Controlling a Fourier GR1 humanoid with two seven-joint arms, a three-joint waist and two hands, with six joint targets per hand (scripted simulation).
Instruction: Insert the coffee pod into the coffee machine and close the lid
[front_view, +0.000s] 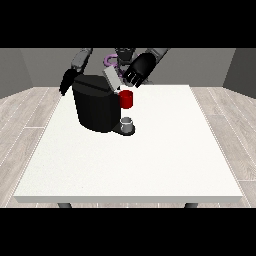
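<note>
The coffee machine (95, 107) is a big black box on the white tabletop (150, 160), near the far side. Its grey lid (112, 80) is tipped up, so the top is open for a pod to go in. A red thing at the machine (127, 99) sits at its front, and a grey thing (128, 123) sits on the little tray below; I cannot tell if that is the pod. The hand at the view's right (137, 70) is just beside the lid, fingers (131, 79) curled, likely ready to push it down. The hand at the view's left (66, 82) hangs behind the machine; I cannot tell about that one's fingers.
</note>
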